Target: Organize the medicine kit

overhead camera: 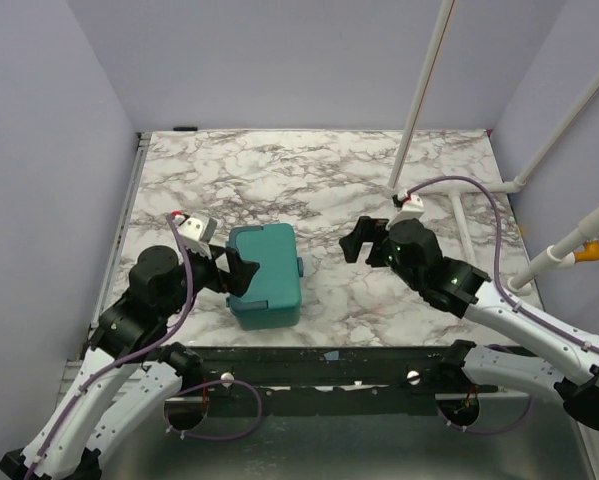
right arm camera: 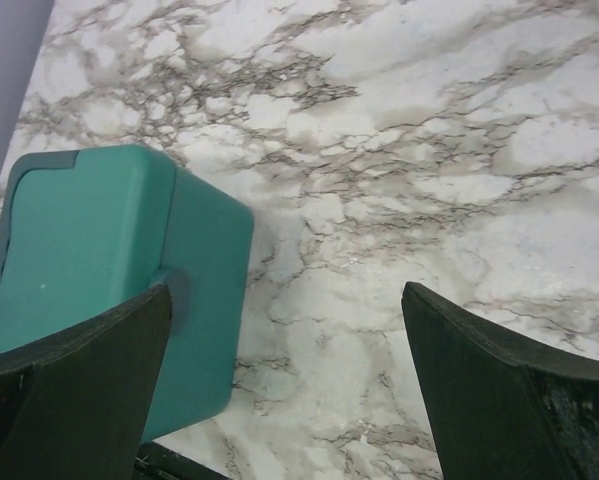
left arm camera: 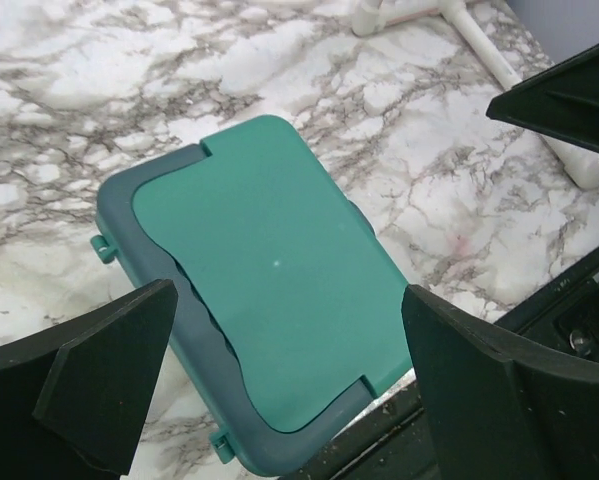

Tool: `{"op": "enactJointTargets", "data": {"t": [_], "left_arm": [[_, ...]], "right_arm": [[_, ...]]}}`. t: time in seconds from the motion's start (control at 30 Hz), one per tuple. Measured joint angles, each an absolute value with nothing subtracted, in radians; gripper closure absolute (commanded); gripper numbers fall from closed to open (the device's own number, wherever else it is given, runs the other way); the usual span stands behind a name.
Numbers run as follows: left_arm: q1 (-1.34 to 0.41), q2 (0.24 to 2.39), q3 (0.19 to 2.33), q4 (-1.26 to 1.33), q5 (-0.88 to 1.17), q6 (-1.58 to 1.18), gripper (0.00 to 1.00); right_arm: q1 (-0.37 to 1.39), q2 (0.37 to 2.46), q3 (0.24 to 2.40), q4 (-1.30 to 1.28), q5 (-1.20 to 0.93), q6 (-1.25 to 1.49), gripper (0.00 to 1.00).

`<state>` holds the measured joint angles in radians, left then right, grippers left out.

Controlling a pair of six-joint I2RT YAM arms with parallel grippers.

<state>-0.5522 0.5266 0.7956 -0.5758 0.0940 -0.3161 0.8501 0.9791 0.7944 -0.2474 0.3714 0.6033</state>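
Observation:
The medicine kit (overhead camera: 267, 276) is a teal-green box with rounded corners, lying lid-shut on the marble table near its front edge. In the left wrist view the kit (left arm camera: 269, 270) fills the middle, its lid closed over a darker base. My left gripper (overhead camera: 237, 272) hovers at the kit's left side, open (left arm camera: 289, 300), its jaws wide apart with nothing gripped. My right gripper (overhead camera: 359, 240) hangs to the right of the kit and apart from it, open (right arm camera: 287, 300) over bare marble. The kit (right arm camera: 99, 260) shows at the left of the right wrist view.
White pipes (overhead camera: 419, 100) slant up from the table's back right, and more pipe with a yellow fitting (overhead camera: 594, 252) stands at the right edge. A black rail (overhead camera: 329, 365) runs along the table's front, just below the kit. Lavender walls enclose three sides.

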Motion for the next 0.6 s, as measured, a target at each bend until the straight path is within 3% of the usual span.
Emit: {"op": "enactJointTargets", "data": {"t": [0.27,0.6], "left_arm": [[-0.552,0.385,0.782,-0.568,0.006,-0.268,0.01],[-0.552,0.317,0.722,-0.558,-0.066,-0.211,0.01]], "right_arm": [[0.850,0.983,0.863,-0.422,0.490,0.612,0.00],[0.850,0.887,0.819,-0.448,0.590,0.593,0.00]]}}
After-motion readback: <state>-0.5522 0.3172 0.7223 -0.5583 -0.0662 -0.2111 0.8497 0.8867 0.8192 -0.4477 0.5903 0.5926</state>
